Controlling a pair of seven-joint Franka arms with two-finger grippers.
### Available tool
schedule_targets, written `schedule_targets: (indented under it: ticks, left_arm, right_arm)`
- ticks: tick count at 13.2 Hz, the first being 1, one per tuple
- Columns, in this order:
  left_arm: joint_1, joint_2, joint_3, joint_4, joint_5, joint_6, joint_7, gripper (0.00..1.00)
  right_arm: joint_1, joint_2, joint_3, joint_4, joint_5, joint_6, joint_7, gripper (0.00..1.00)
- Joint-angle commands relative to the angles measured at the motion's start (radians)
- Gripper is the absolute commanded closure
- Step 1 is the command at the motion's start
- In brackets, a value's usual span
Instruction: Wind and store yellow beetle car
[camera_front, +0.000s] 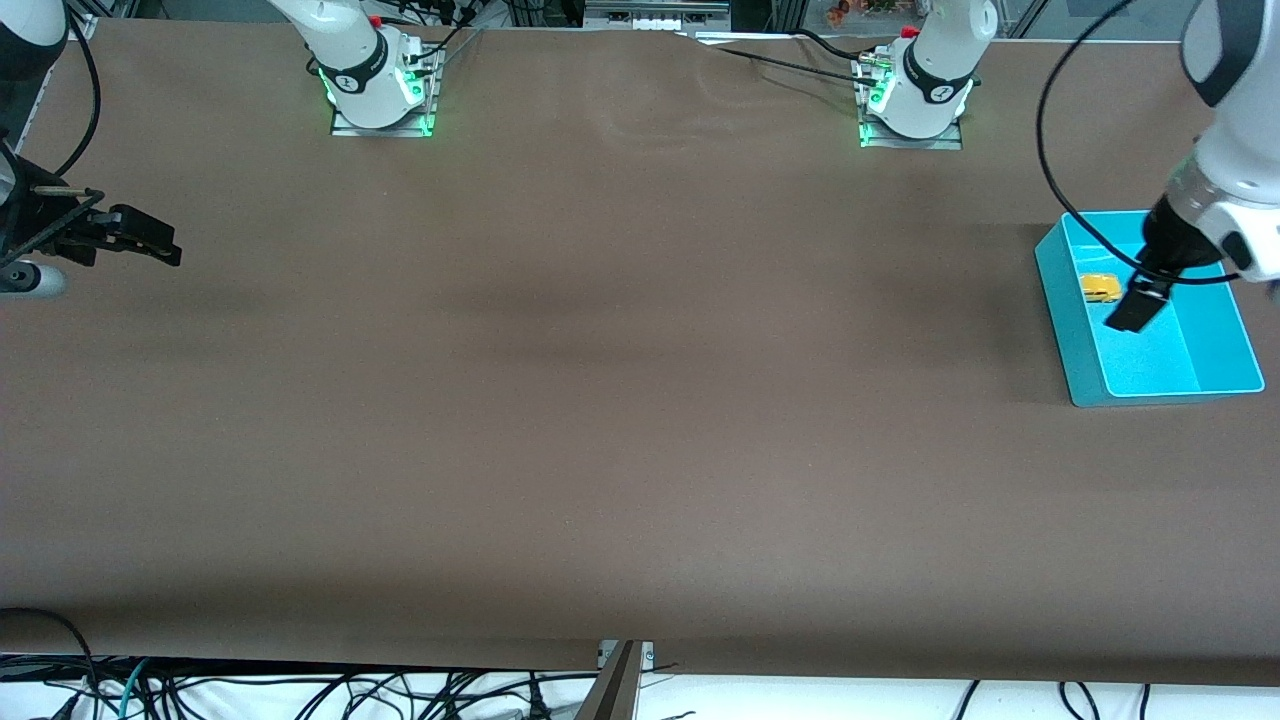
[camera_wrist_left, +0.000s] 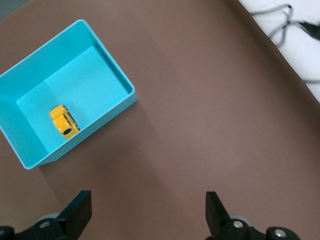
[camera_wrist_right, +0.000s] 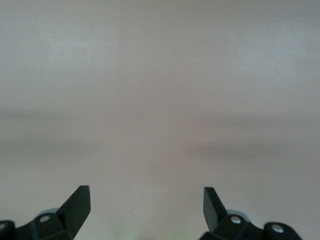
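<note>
The yellow beetle car (camera_front: 1099, 287) lies on the floor of an open turquoise bin (camera_front: 1085, 370) at the left arm's end of the table. In the left wrist view the car (camera_wrist_left: 63, 121) sits inside the bin (camera_wrist_left: 115, 65), near one wall. My left gripper (camera_front: 1138, 303) hangs in the air over the bin, open and empty, and shows open in its own view (camera_wrist_left: 145, 210). My right gripper (camera_front: 150, 240) waits open and empty above bare table at the right arm's end; it also shows in its own view (camera_wrist_right: 145, 207).
Brown table cover (camera_front: 620, 400) spans the whole table. Both arm bases (camera_front: 380, 90) stand along the edge farthest from the front camera. Cables (camera_front: 400, 690) hang below the nearest edge. A black cable (camera_front: 1045, 150) loops over the bin.
</note>
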Motion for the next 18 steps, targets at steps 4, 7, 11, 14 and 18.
schedule_targets:
  ticks: [4,7,11,14,18]
  left_arm:
    - [0.012,0.009,0.007,0.135,-0.086,-0.156,0.509,0.00]
    - [0.012,0.006,0.043,0.167,-0.125,-0.220,0.696,0.00]
    - [0.012,0.007,0.102,0.213,-0.173,-0.299,0.857,0.00]
    - [0.010,0.010,0.102,0.222,-0.190,-0.297,0.832,0.00]
    - [0.010,0.010,0.102,0.222,-0.185,-0.299,0.821,0.00]
  right_arm:
    - [0.003,-0.002,0.000,0.011,-0.009,0.000,0.011,0.00]
    - [0.003,-0.002,0.000,0.011,-0.011,0.002,0.008,0.00]
    - [0.002,-0.002,0.000,0.011,-0.011,0.002,0.010,0.00]
    - [0.002,-0.002,0.000,0.011,-0.011,0.002,0.010,0.00]
    - [0.001,-0.002,0.000,0.011,-0.011,0.002,0.010,0.00]
